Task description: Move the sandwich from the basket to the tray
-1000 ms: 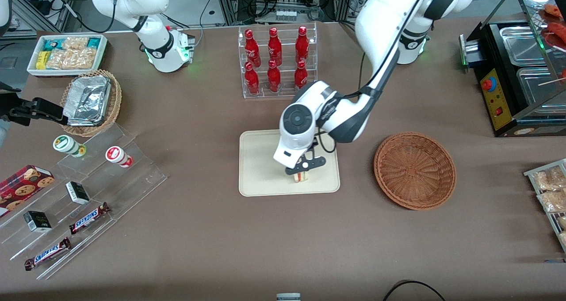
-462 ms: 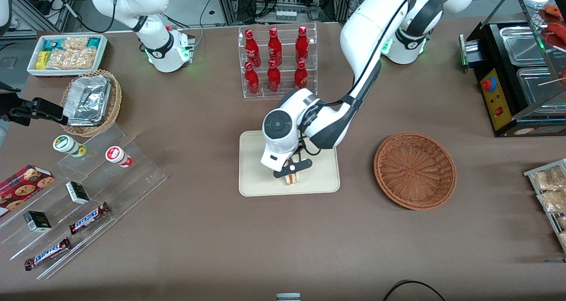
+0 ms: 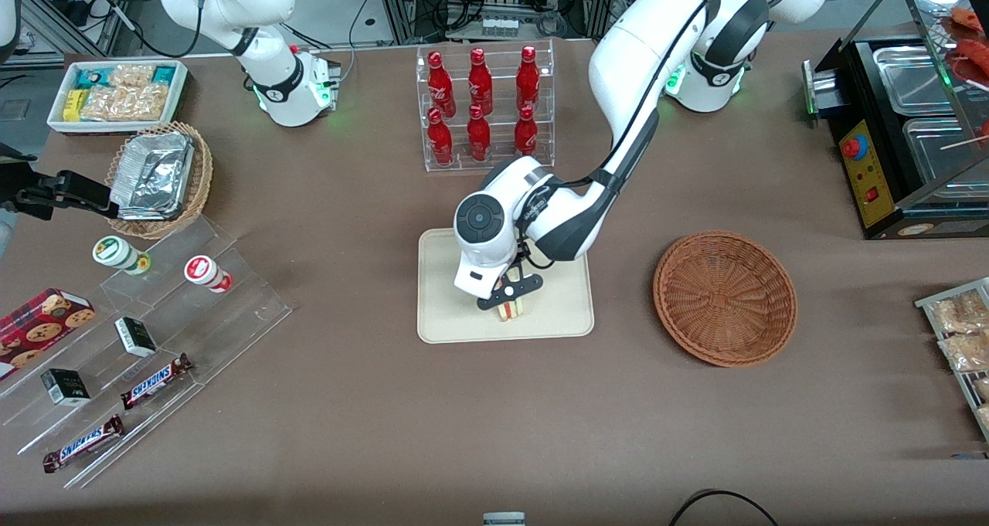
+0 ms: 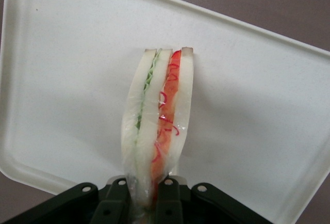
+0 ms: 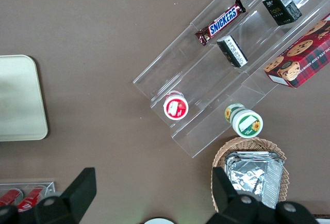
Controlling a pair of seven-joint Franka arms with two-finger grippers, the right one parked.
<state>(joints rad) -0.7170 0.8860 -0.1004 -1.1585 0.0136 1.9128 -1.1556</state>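
red bottles (image 3: pixel 481 107) in clear rack; snickers bars (image 3: pixel 155 380) on acrylic steps; foil containers (image 3: pixel 152 174) in tan basket.

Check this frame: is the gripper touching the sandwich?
Touching. The left wrist view shows the gripper with both fingers closed on the wrapped sandwich, pinching its lower end over the tray.
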